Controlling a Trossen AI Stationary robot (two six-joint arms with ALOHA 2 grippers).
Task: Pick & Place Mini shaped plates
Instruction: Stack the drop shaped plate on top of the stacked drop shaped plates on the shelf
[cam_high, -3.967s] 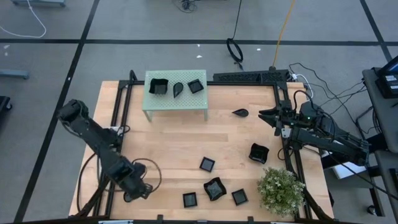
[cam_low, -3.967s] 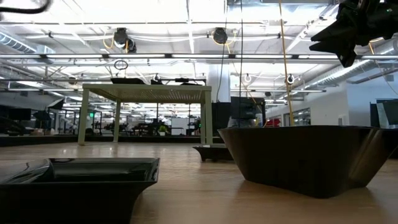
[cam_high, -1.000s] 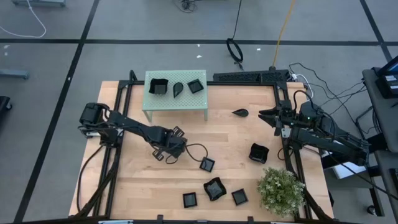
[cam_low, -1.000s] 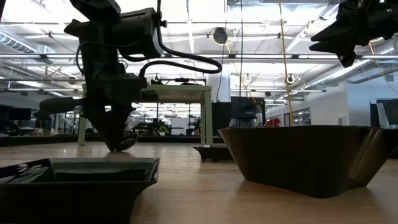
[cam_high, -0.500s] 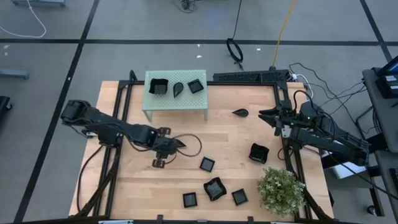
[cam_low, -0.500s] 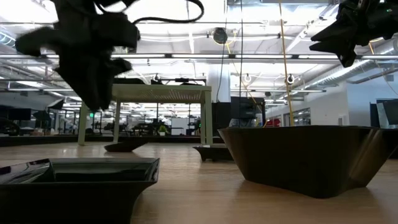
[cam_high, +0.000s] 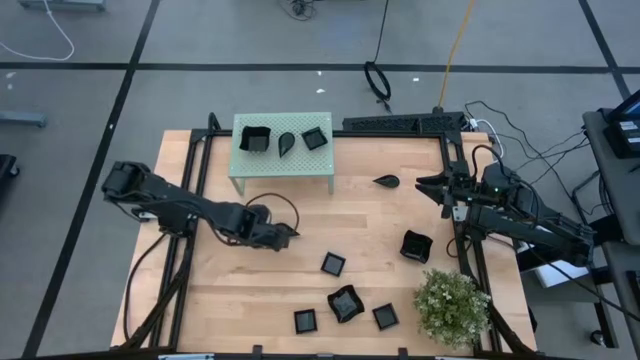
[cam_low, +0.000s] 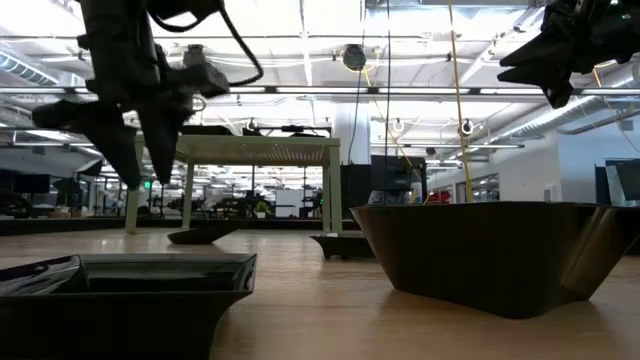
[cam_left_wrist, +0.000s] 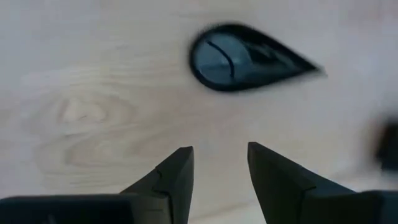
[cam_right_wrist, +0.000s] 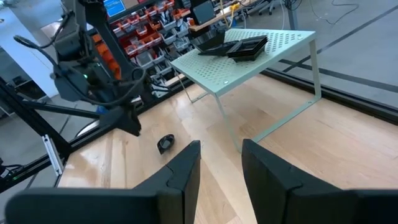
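Teardrop plate (cam_left_wrist: 245, 57) lies free; platform (cam_high: 283, 160) nearby.

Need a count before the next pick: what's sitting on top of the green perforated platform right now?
Three black mini plates sit on the green platform: a deep square dish, a teardrop dish and a flat square dish. The high view doesn't show whatever lies beneath the platform.

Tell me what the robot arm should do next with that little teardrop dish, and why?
Probably grasp it with the left tool. The teardrop dish lies flat on the wooden table, apart from the tool, whose fingers are open and empty. More small black dishes wait nearby, but the teardrop dish is likely next.
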